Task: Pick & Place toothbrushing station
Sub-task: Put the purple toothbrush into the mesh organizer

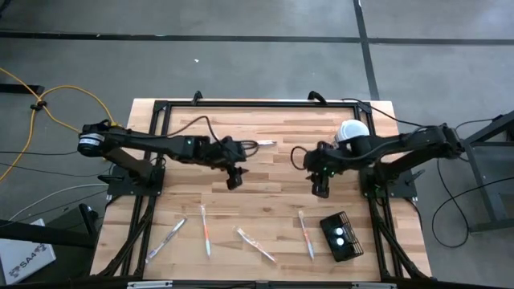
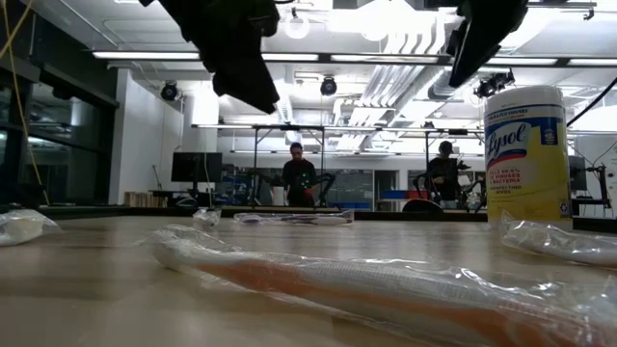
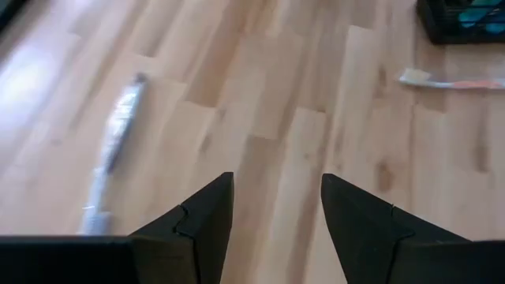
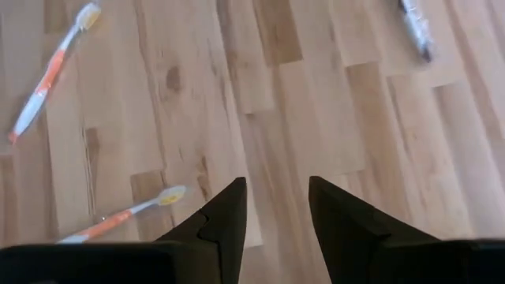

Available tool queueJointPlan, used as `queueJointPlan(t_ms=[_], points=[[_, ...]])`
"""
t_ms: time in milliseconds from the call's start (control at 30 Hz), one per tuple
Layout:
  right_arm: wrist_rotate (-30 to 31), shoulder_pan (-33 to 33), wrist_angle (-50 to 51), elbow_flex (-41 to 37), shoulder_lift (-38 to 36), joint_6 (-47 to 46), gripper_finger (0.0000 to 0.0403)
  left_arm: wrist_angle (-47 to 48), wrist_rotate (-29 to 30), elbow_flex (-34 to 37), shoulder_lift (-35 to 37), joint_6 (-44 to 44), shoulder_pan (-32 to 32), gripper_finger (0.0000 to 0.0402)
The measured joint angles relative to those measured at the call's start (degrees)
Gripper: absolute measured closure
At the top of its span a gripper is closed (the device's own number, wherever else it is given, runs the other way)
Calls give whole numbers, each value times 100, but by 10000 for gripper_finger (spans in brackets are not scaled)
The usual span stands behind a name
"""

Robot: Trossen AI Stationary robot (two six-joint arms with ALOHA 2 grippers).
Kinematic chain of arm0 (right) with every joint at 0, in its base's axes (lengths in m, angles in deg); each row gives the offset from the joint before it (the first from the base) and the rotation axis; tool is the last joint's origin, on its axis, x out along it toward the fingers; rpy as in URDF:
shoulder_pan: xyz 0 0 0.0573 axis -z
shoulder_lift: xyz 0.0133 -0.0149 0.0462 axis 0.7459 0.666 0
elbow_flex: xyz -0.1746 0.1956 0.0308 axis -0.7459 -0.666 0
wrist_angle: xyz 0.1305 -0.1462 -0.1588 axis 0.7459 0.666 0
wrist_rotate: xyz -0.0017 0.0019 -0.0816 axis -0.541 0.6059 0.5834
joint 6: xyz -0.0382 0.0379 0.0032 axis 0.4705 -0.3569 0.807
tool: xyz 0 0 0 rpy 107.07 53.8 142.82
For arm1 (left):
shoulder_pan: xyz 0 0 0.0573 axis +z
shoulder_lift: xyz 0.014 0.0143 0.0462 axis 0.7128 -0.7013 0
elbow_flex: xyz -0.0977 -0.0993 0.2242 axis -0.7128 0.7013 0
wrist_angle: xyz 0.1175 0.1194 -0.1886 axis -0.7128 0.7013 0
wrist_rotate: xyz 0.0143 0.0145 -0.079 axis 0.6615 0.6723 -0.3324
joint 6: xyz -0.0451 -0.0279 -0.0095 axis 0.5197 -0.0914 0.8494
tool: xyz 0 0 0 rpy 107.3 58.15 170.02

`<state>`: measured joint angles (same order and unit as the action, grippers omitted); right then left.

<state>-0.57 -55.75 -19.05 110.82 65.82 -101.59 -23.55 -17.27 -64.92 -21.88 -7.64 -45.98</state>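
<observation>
Wooden table carries a black mesh basket at its near right. Four wrapped toothbrushes lie left of the basket; a Lysol canister stands beyond it.

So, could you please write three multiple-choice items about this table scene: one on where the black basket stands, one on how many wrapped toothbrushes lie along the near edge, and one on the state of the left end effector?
1. Where does the black mesh basket stand?
A. the table's near right corner
B. the far left corner
C. the centre

2. How many wrapped toothbrushes lie along the near edge?
A. one
B. four
C. seven

3. What is the state of the left end effector?
A. shut on a toothbrush
B. open and empty
C. shut on the basket

Answers: 1 A, the high view shows it near the right arm's base. 2 B, four lie in a row left of the basket. 3 B, the left wrist view shows only bare wood between the spread fingers.
</observation>
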Motion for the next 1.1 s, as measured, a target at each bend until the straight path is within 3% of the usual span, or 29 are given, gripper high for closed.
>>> queueJointPlan(t_ms=[400,533,733,867,1100], points=[[-34,890,35,2,-625,194,273,1574,-224,75,572,-501,774,217],[-31,915,-61,4,-614,185,273,1535,-483,460,531,-554,906,217],[-54,916,-228,4,-570,297,273,972,-369,1230,531,-477,955,217],[-159,913,-226,4,-572,301,273,324,-366,1600,531,383,1088,217],[-171,913,-252,4,-572,306,273,251,-331,1606,531,2678,1286,217]])
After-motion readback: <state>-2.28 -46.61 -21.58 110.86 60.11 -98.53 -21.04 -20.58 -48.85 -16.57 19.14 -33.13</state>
